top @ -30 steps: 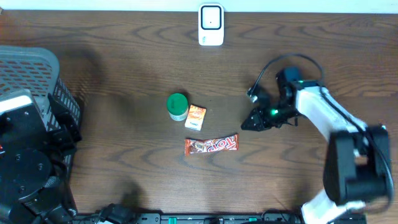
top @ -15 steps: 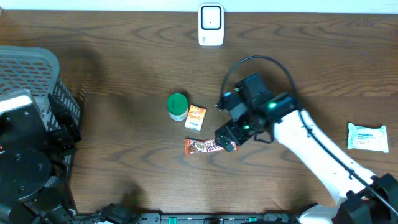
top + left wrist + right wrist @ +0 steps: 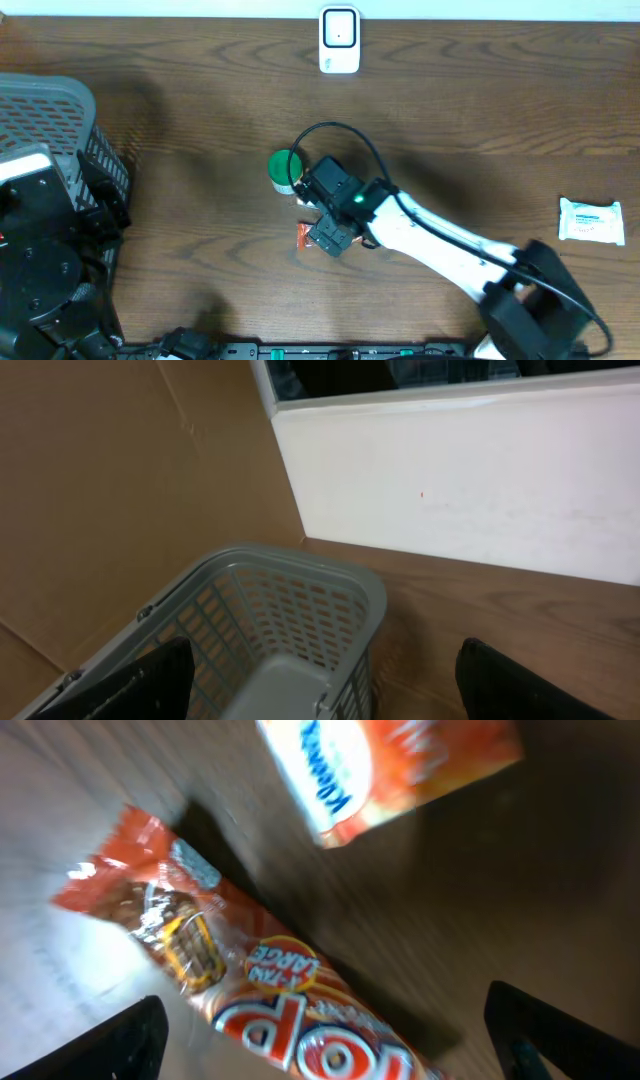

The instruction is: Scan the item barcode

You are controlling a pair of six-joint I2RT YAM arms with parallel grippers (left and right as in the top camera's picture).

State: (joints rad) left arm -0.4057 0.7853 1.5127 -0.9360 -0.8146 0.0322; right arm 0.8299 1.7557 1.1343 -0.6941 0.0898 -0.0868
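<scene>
step in hand: reach-to-grasp, pick not yet made. the right gripper (image 3: 325,1040) hovers low over the candy bar (image 3: 262,982), its fingers spread wide, one to either side of the wrapper, nothing held. the bar lies flat near the middle of the desk (image 3: 480,110), printed face up, running diagonally in the right wrist view. no barcode visible on this face. a small orange box (image 3: 392,768) sits just beside the bar, with a shadowed gap between them. a green-lidded jar (image 3: 284,168) stands just beyond, at the edge of the arm in the overhead view.

the left gripper (image 3: 320,695) is open as well and empty, hanging above the grey basket (image 3: 300,575) at the left edge of the desk. it has no part in this step.

a white device (image 3: 339,41) stands at the far edge of the desk, well apart from the bar. judged to be the scanner. a white packet (image 3: 590,220) lies at the far right.

judgement: task is early. nothing lifted, nothing scanned.

next move calls for:
- descend and close across the bar's narrow width, keeping clear of the orange box.
- the wrapper looks thin and lies flat, so the fingertips must get down to the desk surface or they will likely skate over it.
- then lift, carry to the white device, and turn the bar so the code side, probably underneath, faces it.
</scene>
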